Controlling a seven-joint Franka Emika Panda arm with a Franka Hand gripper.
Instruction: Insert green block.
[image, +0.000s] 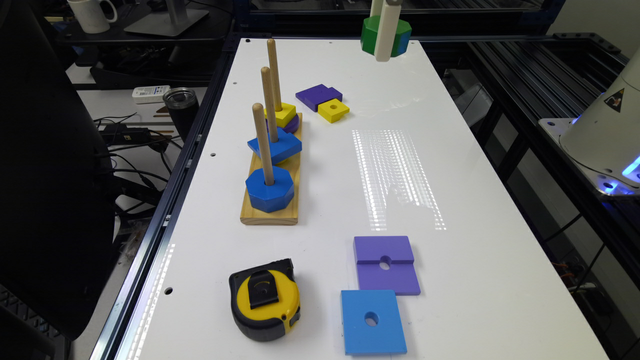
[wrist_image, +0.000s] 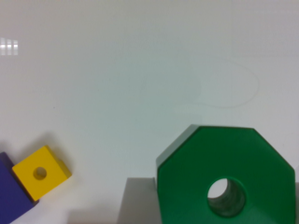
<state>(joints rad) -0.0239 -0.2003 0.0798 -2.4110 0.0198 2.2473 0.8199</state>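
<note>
- Peg board (image: 295, 165): wooden base at the left of the table (image: 475, 150), carrying three upright pegs. Near peg (image: 262, 145) bore a blue octagonal block (image: 270, 192); middle peg (image: 269, 100) a blue square block (image: 280, 146); far peg (image: 273, 75) a yellow block (image: 286, 114) over a purple piece.
- Loose pieces: tape measure (image: 265, 306), blue square tile (image: 372, 322) and purple square tile (image: 385, 265) at the near end; small purple piece (image: 317, 95) and small yellow square (image: 333, 110) just right of the board's far end.
- Green block (image: 372, 35): held in the air at the far end, well apart from the board, its centre hole plain in the wrist view (wrist_image: 226, 179).
- Gripper (image: 387, 30): a white part in front of the block; whether its fingers were spread or pinching the block could not be told.
- Step in hand, judged: block lifted, carry toward the pegs not yet done.
- Next move, judged: travel left and nearer, hole centred over the near peg's tip, above the blue octagon, then lower.
- Hidden or cut off: the gripper ran out of the top of the exterior view; the wrist view cropped the block's edge.
</note>
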